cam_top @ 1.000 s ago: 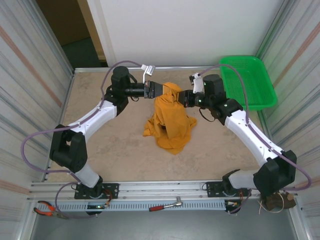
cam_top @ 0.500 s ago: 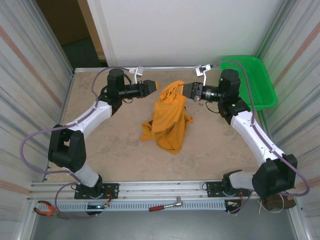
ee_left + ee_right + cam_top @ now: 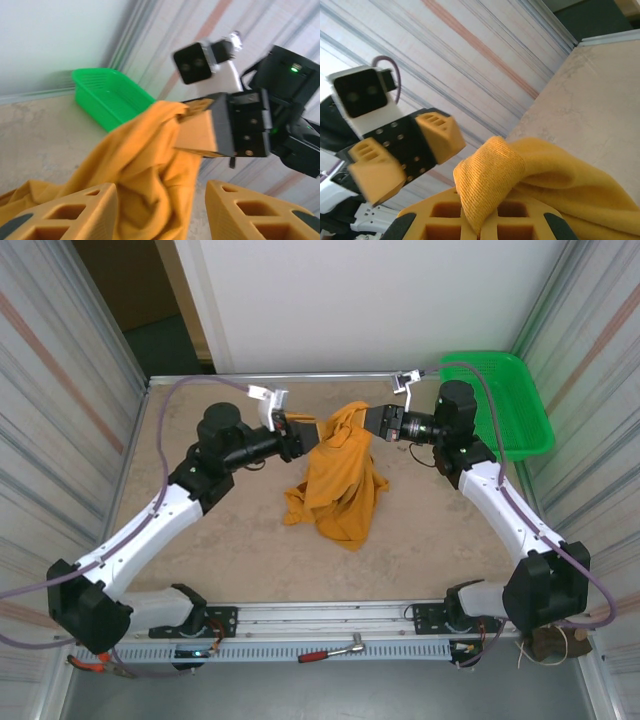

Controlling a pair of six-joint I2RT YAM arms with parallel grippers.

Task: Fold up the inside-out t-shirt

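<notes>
Pinching the inside-out t-shirt (image 3: 340,478) by its top edge, right gripper (image 3: 372,421) held it up, lower part heaped on the table (image 3: 230,540). Left gripper (image 3: 304,435) jaws were spread, just beside the cloth.

The left gripper (image 3: 306,436) has its jaws apart, facing the right gripper (image 3: 368,422). That one is clamped on the t-shirt (image 3: 340,485).

Right gripper (image 3: 480,220) pinches t-shirt (image 3: 560,185); left gripper (image 3: 420,172) spread nearby
</notes>
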